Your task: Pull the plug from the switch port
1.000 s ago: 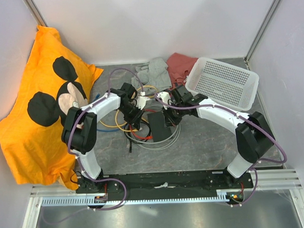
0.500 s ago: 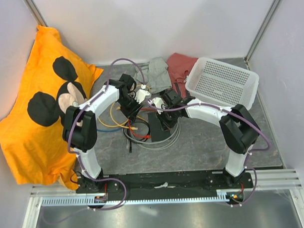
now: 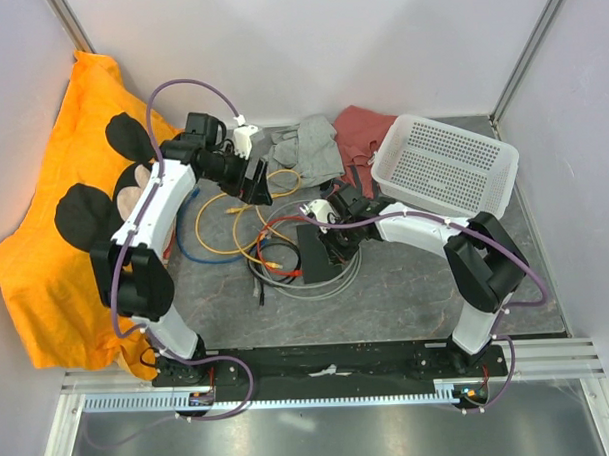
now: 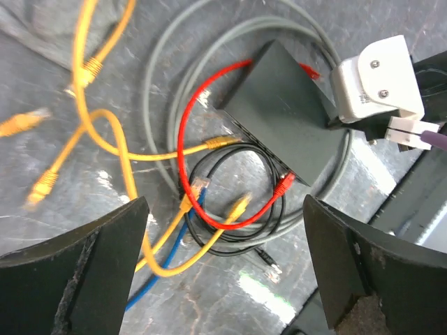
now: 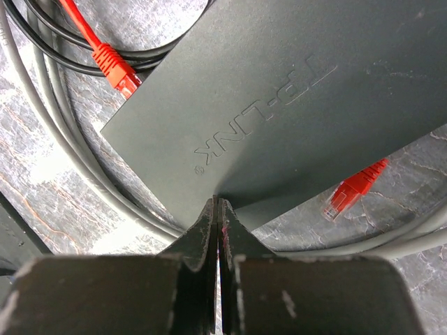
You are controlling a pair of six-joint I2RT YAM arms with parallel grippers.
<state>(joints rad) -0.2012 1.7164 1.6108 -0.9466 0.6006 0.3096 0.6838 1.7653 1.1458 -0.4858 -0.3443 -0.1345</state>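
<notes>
The switch, a flat black TP-LINK box [image 3: 310, 253] [image 4: 279, 112] [image 5: 293, 84], lies on the grey table amid tangled cables. Its port edge [image 4: 262, 150] faces the left wrist camera. A yellow plug [image 4: 222, 142] points its tip at that edge; I cannot tell whether it is seated. A red plug [image 4: 285, 183] [image 5: 115, 66] lies loose beside the box, and another red plug [image 5: 349, 192] lies behind it. My left gripper [image 3: 255, 178] [image 4: 225, 202] hangs open and empty, high above and back-left of the box. My right gripper [image 3: 330, 242] [image 5: 218, 204] is shut, its tips pressing on the box's top.
Loose yellow [image 3: 229, 226], blue [image 3: 190, 247] and black cables and a grey coil [image 3: 341, 277] surround the box. A white basket [image 3: 442, 163] stands at the back right. Grey [image 3: 307, 148] and red [image 3: 361, 131] cloths lie behind. An orange Mickey cloth [image 3: 74, 226] covers the left side.
My left gripper has opened wide and lifted away up and back-left from the box. The right gripper has stayed shut, lowering onto the box.
</notes>
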